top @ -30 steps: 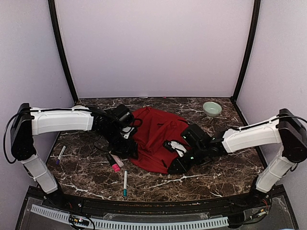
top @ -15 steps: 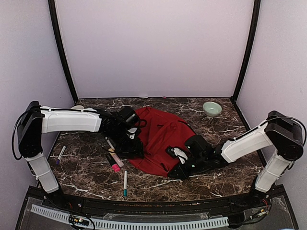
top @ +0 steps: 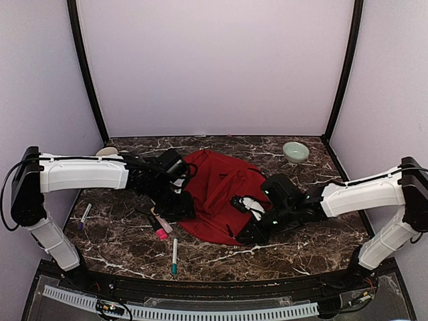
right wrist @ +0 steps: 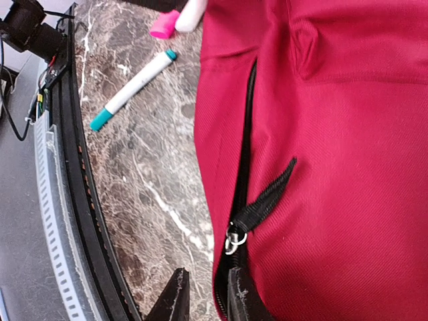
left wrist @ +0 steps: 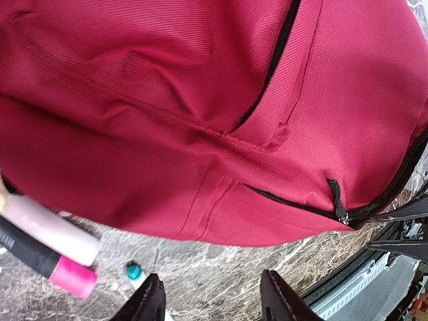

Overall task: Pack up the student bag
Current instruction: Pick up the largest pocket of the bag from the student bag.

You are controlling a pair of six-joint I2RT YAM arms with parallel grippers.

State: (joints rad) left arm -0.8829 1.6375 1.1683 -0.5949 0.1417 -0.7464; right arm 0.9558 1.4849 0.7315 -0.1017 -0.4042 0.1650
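Right arm extended; only wrist views show left jaws wide, right jaws narrow by student bag.

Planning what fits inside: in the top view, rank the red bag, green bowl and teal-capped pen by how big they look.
1. red bag, by far
2. green bowl
3. teal-capped pen, thin, though longer than the bowl's width
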